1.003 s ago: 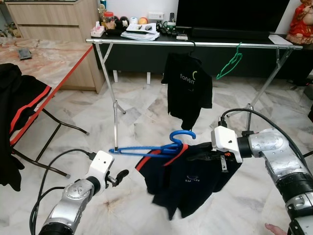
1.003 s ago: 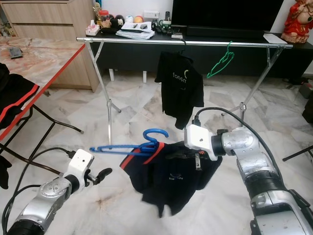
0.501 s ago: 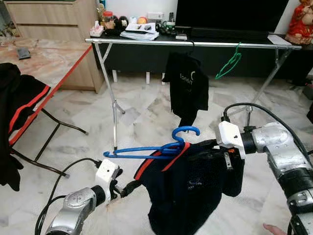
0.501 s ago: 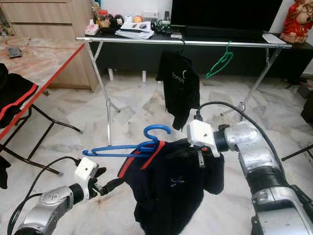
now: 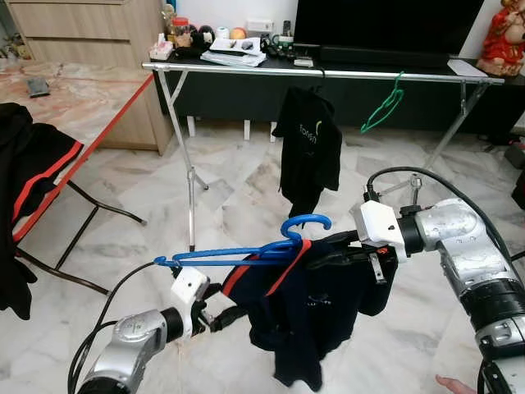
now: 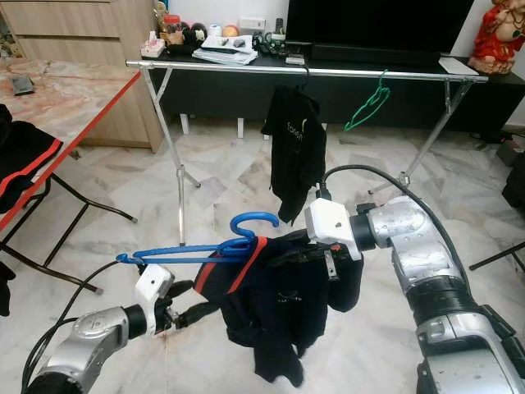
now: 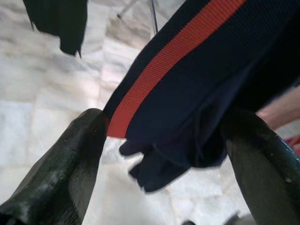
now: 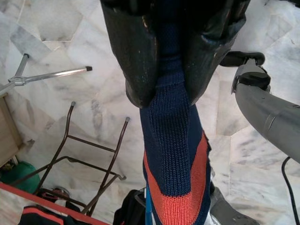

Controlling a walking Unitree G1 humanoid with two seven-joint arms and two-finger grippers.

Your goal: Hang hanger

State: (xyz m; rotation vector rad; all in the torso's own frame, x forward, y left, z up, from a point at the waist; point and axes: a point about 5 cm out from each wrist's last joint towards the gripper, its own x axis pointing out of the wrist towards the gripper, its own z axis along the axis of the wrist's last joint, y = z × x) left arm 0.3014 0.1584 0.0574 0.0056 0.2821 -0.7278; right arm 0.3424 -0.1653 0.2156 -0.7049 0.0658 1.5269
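Nearest the camera, the left arm reaches forward and slightly inward, low over the marble floor (image 5: 230, 189). The left gripper (image 5: 223, 316) sits at the upper left edge of the navy shirt (image 5: 316, 304). In the left wrist view its fingers (image 7: 61, 173) stand wide apart, with the red-striped fabric (image 7: 187, 70) passing between them; whether either finger touches the cloth cannot be told.

The right arm extends from the right, elbow bent, forearm level. The right gripper (image 8: 169, 89) is plainly visible in the eye views; the right wrist view shows its fingers (image 8: 129, 51) pressed together on a ridge of navy knit, holding the shirt aloft.

The blue hanger (image 5: 246, 253) lies roughly level, its hook (image 5: 305, 223) upward; one shoulder is buried in the shirt collar, the other projects bare toward the robot's left. It is well apart from the rail.

Beyond, the clothes rack (image 5: 328, 74) carries a black shirt (image 5: 310, 148) and an empty green hanger (image 5: 384, 105). Farther back stand a cluttered black console (image 5: 246, 53) and, to the left, a red-edged table (image 5: 74, 98).
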